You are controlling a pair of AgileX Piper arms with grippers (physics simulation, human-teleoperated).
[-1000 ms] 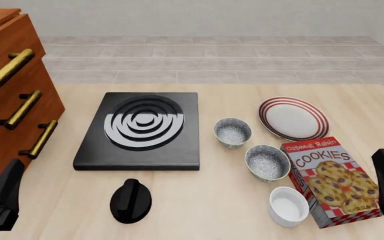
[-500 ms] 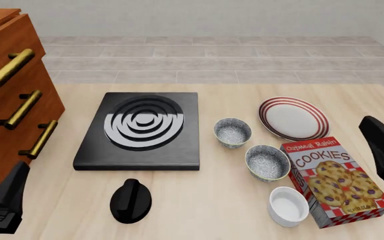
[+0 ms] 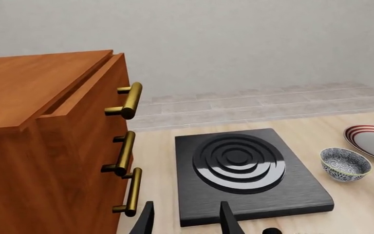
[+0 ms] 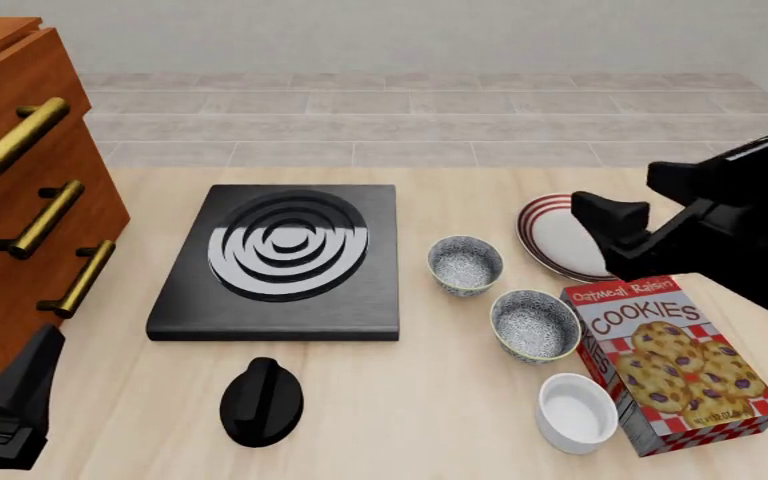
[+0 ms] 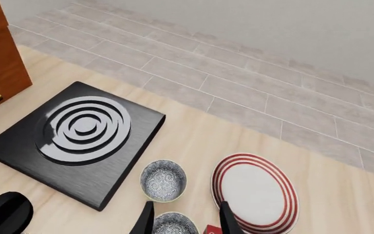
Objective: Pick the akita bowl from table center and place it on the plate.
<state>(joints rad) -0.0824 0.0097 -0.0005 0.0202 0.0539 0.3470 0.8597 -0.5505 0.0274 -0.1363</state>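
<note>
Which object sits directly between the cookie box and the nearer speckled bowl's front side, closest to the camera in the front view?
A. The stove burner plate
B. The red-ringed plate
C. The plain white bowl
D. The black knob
C: the plain white bowl sits at the table's near edge, just in front of the nearer speckled bowl and beside the cookie box.

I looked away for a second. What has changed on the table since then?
Only the right arm moved: it swung up from the near right edge and forward, and now partly hides the plate. Its gripper holds nothing. Both bowls, the cookie box and the left arm stayed put.
</note>
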